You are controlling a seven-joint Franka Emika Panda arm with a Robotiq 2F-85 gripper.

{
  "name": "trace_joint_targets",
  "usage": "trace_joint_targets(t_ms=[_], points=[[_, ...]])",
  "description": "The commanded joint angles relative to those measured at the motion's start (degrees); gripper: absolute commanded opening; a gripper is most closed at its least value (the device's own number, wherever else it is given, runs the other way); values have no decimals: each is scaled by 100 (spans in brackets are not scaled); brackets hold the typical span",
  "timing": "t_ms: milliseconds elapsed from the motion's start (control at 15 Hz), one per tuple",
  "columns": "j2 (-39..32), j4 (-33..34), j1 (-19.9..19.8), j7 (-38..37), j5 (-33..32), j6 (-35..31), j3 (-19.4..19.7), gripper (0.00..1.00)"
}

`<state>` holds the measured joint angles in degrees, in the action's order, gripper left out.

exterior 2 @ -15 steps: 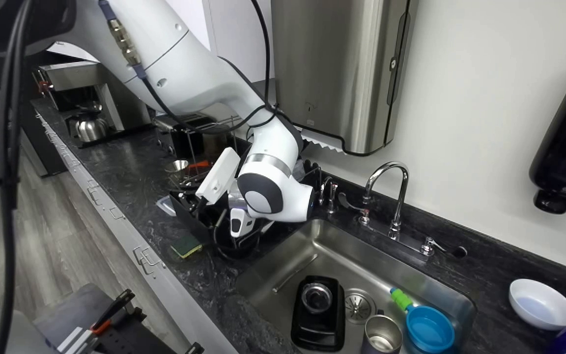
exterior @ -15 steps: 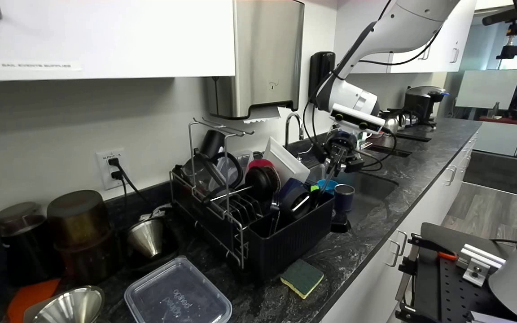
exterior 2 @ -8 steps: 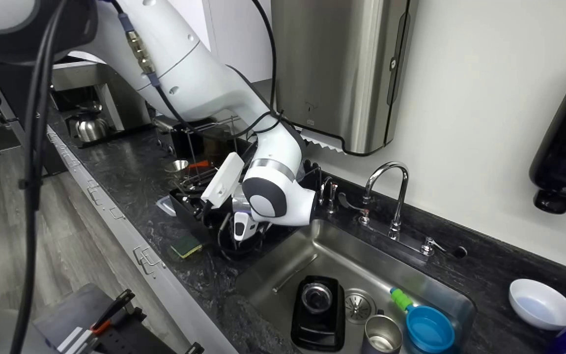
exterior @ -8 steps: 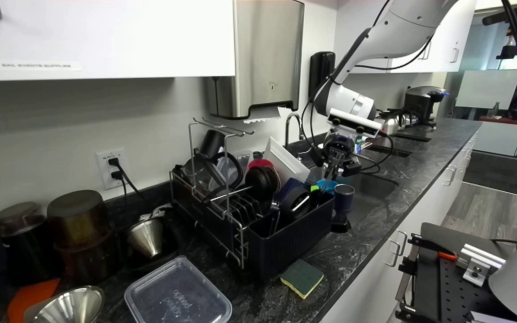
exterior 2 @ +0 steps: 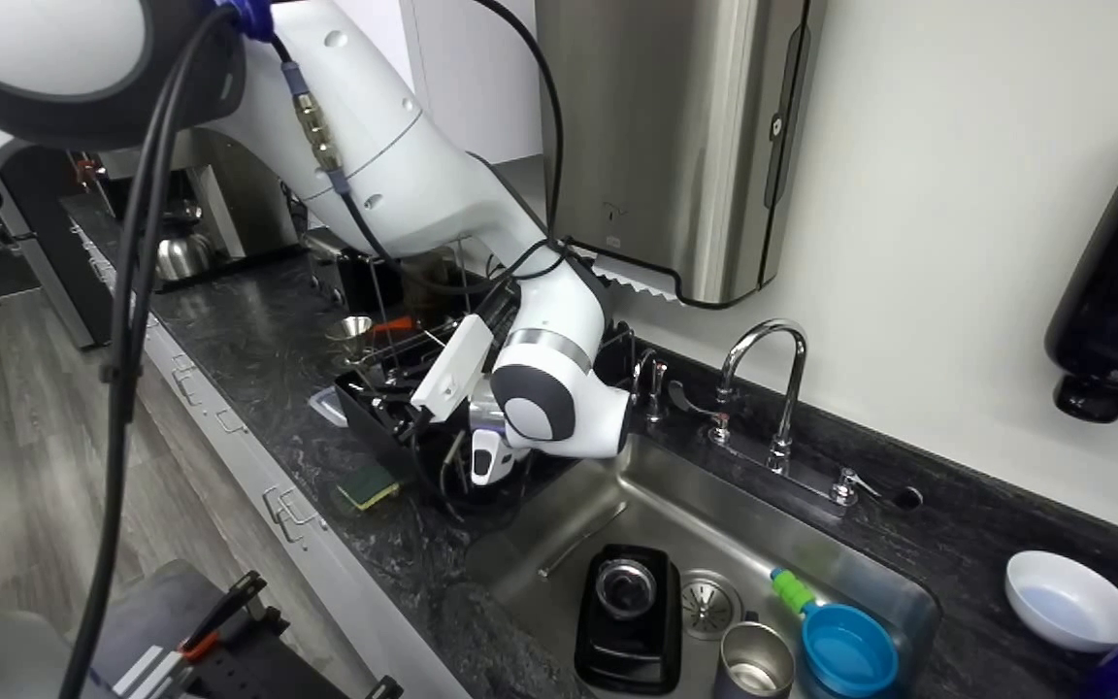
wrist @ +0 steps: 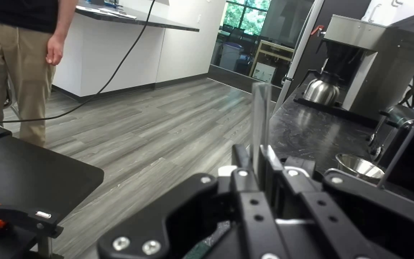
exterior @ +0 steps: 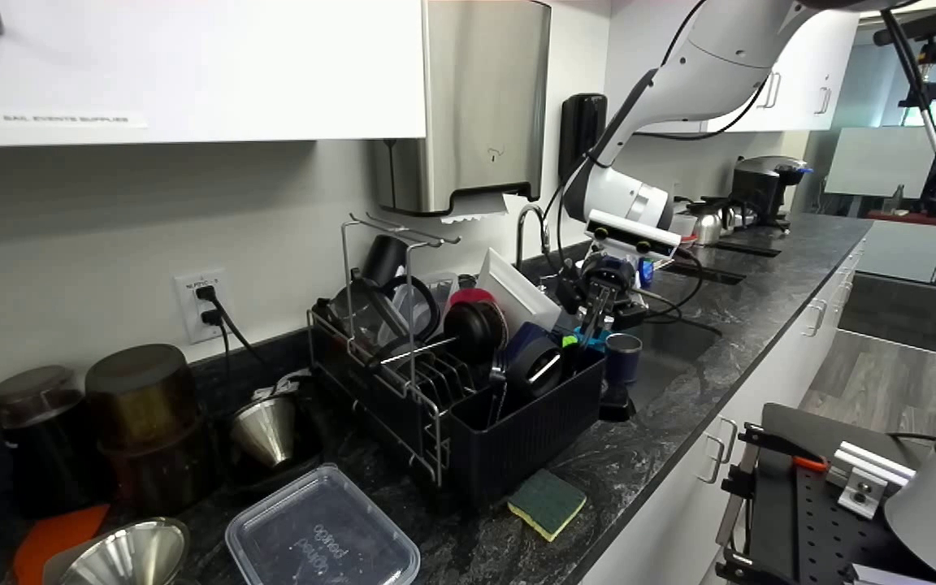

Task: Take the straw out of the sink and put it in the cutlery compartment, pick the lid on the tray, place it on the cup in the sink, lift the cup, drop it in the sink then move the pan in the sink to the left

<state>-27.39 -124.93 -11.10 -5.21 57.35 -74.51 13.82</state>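
Clasping the clear straw (wrist: 260, 111) in the gripper (wrist: 260, 158), letting one end jut free, probably for an easy drop into the cutlery compartment (exterior: 529, 435) near left; farther right, leaving lid (exterior 2: 625, 588), cup (exterior 2: 755, 662) and pan (exterior 2: 848, 646) in the sink (exterior 2: 714, 534), presumably for later steps.

"AIL EVENTS SUPPLIES" can be read on the label (exterior: 66, 120) of the white wall cabinet (exterior: 192, 69), left in an exterior view; first letter blurred. "TORK" is marked on the black dispenser (exterior 2: 1117, 277), right in an exterior view. Lettering on the near container lid (exterior: 330, 508) and outlet (exterior: 192, 305) can't be resolved.
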Motion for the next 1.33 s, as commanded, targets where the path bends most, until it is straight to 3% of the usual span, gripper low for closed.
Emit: trace_joint_targets(t_ms=[0,333,400,467,1067,1267], points=[[-145,132,-45,-66,102,64,-50,3],[-178,166,-54,-51,100,82,-48,3],[-173,161,-58,-35,132,63,-47,37],[-170,164,-47,-28,104,44,-43,38],[-143,193,-80,12,82,73,-25,99],[-121,207,-108,23,90,84,-6,100]])
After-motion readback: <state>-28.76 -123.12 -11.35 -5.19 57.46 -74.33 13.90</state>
